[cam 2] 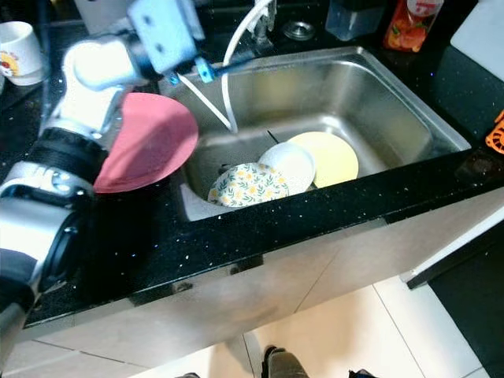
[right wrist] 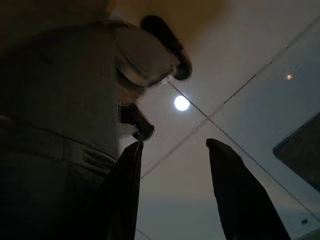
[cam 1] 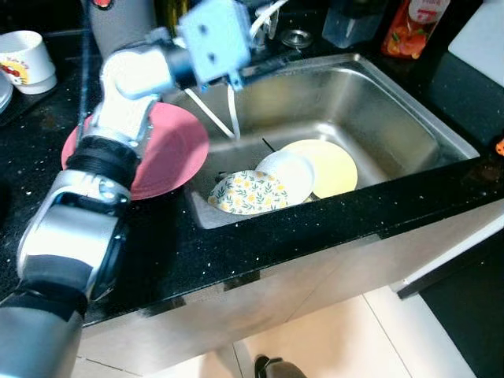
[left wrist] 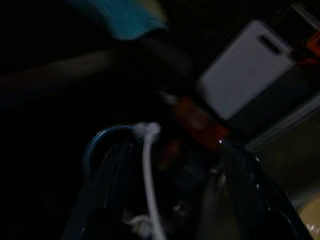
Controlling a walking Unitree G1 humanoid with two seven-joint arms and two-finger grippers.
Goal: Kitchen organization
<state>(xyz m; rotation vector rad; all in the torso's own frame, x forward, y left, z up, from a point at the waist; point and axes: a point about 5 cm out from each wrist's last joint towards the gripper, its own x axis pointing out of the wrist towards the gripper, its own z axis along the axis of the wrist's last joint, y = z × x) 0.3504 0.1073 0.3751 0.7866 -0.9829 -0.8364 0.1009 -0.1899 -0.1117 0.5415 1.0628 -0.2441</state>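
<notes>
Left eye view: left gripper (cam 1: 223, 110), jaw state indeterminate, hovers over the sink (cam 1: 378, 118); stacked plates (cam 1: 285, 179) lie at its 5 o'clock.

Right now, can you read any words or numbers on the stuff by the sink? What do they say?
None can be read.
Orange bottle behind the sink: its label has white marks, too blurred to read.
White mug on the counter: a red and yellow picture, with no letters that can be made out.
Flowered plate in the sink: a flower pattern, no writing.
Pink plate, white bowl and yellow plate: plain.
</notes>
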